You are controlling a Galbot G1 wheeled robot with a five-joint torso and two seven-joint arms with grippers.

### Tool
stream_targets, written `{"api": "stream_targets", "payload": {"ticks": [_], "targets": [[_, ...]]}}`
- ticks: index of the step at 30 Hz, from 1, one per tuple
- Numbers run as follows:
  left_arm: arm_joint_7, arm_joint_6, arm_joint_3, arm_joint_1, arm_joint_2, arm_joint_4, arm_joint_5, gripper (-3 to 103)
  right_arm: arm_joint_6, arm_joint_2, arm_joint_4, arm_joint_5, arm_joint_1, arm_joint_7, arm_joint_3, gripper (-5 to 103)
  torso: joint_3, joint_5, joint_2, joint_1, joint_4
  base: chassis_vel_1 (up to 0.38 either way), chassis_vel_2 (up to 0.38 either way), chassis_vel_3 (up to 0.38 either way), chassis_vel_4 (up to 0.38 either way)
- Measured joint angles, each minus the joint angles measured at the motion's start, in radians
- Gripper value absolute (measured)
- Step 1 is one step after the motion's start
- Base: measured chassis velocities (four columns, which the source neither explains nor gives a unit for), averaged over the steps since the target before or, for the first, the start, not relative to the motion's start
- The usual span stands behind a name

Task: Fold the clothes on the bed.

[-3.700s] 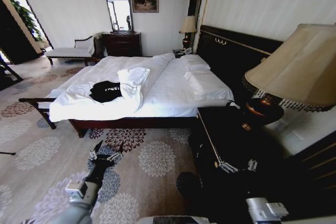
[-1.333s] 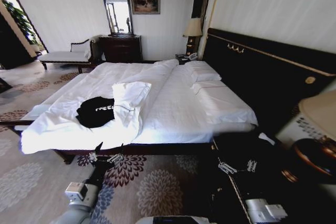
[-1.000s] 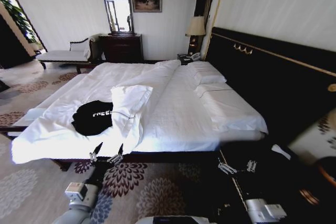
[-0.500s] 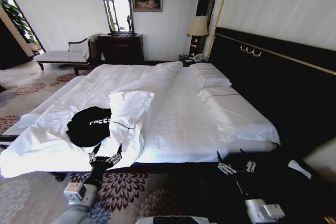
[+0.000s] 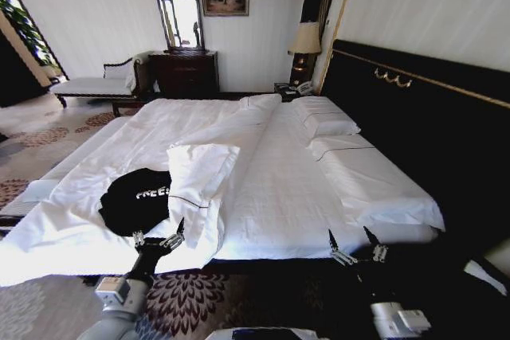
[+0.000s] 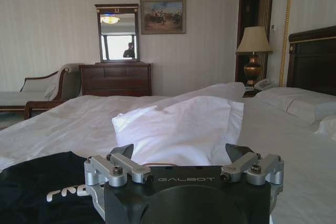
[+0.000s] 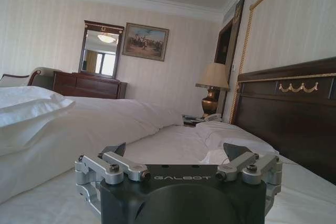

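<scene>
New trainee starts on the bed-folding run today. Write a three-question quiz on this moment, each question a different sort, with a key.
1. True or false: the left hand is shut on the black T-shirt.
2. Multiple choice: what lies directly beside the T-shirt, on its headboard side? A) a white pillow B) a lamp C) a telephone
3. Fill in: the right hand hangs at the near edge of the ____, fingers spread.

Key
1. False. Its fingers are apart and it holds nothing, low at the near bed edge by the shirt.
2. A
3. bed
</scene>
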Motion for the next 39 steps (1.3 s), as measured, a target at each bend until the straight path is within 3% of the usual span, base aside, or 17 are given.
{"api": "stream_targets", "payload": {"ticks": [39], "targets": [[-0.009, -0.002, -0.013, 0.005, -0.008, 0.001, -0.013, 100, -0.002, 0.006, 0.002, -0.013, 0.0, 0.005, -0.011, 100, 0.0, 0.0, 0.0, 0.0, 0.0, 0.024, 0.172, -0.022, -0.167]]}}
